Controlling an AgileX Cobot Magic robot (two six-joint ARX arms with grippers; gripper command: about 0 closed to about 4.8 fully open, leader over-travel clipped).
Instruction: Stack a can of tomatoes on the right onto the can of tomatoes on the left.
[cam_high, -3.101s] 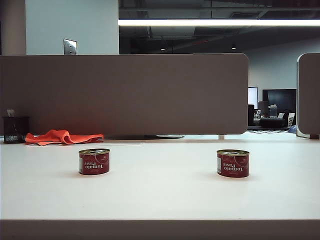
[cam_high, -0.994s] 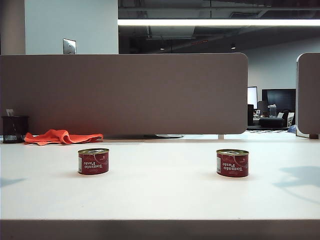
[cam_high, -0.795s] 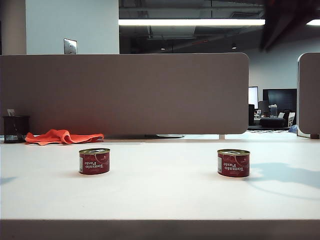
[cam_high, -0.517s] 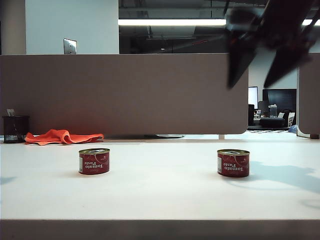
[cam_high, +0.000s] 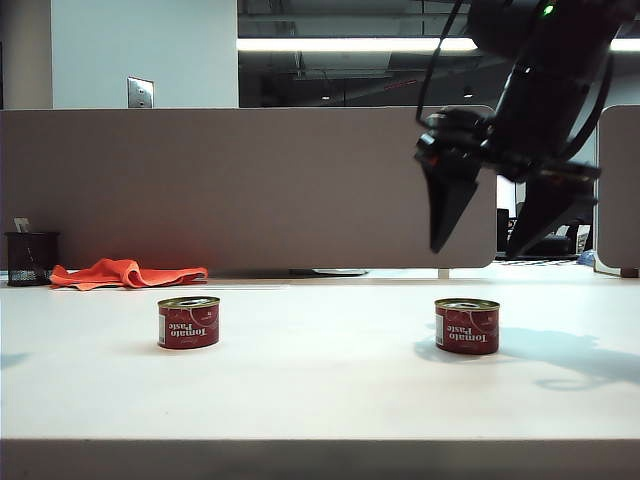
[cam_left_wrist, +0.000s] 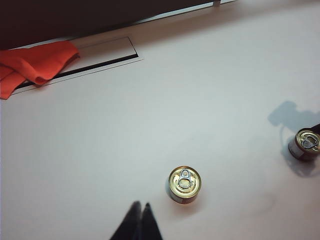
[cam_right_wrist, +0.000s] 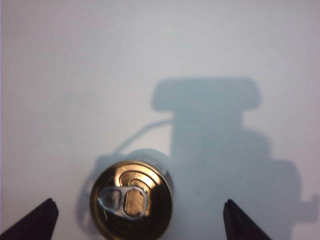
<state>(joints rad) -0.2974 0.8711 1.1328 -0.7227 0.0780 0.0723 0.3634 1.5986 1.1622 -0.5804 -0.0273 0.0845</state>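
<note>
The right gripper hangs jaws apart above the right can, presumably to straddle it, while the left gripper, jaws together, idles high above the counter.

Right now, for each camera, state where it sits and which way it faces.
Exterior view: low at the table's front edge, facing the divider; shows the right gripper, open, above the right can; left can stands apart.
Left wrist view: high, looking down at the left can; shut left gripper at the frame edge.
Right wrist view: straight down on the right can; right gripper fingertips flank it.
Shared: all three show the right can.
</note>
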